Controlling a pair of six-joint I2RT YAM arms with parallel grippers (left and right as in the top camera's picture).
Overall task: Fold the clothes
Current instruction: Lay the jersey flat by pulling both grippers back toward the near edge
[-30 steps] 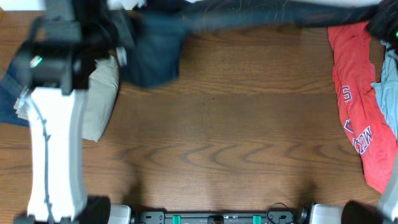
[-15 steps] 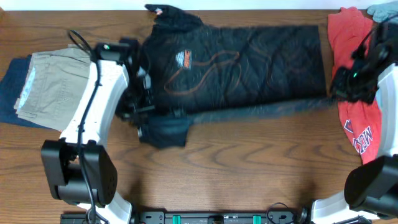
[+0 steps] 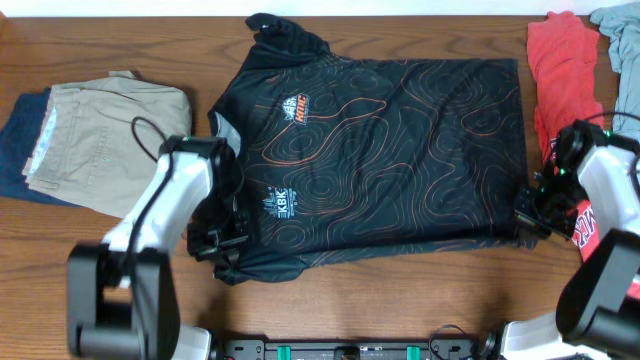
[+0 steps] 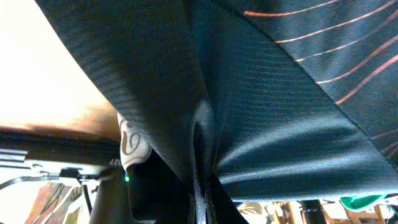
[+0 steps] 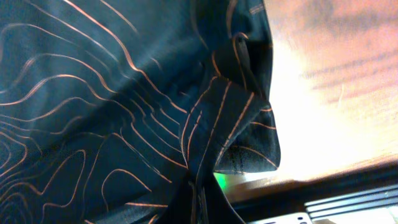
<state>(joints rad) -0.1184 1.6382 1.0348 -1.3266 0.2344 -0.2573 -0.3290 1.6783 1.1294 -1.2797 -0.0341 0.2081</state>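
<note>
**A:** Where is the piece that needs folding?

**B:** The black short-sleeved sports jersey with thin orange contour lines (image 3: 400, 150) lies logo side up, spread flat across the middle of the brown wooden table (image 3: 400, 310). It is turned sideways, with the collar toward 9 o'clock and the hem toward 3. One sleeve is at 12 and the other near 7.

**A:** Why are the arms placed where they are?

**B:** The left gripper (image 3: 215, 243) is at the 7 o'clock sleeve and the right gripper (image 3: 528, 212) at the hem corner near 4 o'clock. Both are on the near edge, so I judge they hold that edge stretched, ready to carry it over toward 12 for a first fold.

**A:** And the jaws?

**B:** In each wrist view the cloth gathers into a tight pinch where the fingers meet, so both are clamped on the jersey.

**A:** Is there a bin or basket?

**B:** None is in view, and the clothes lie straight on the tabletop. At 9 o'clock a folded khaki cloth garment (image 3: 100, 130) rests on a folded dark blue denim garment (image 3: 12, 150), which is likely the finished pile. At 3 o'clock a crumpled red T-shirt with white lettering (image 3: 555, 90) lies just beside the hem. A pale grey-blue garment (image 3: 620, 20) sits at the 2 o'clock corner, and both are probably waiting their turn.

**A:** How far along is it?

**B:** The jersey shows no fold yet.
</note>
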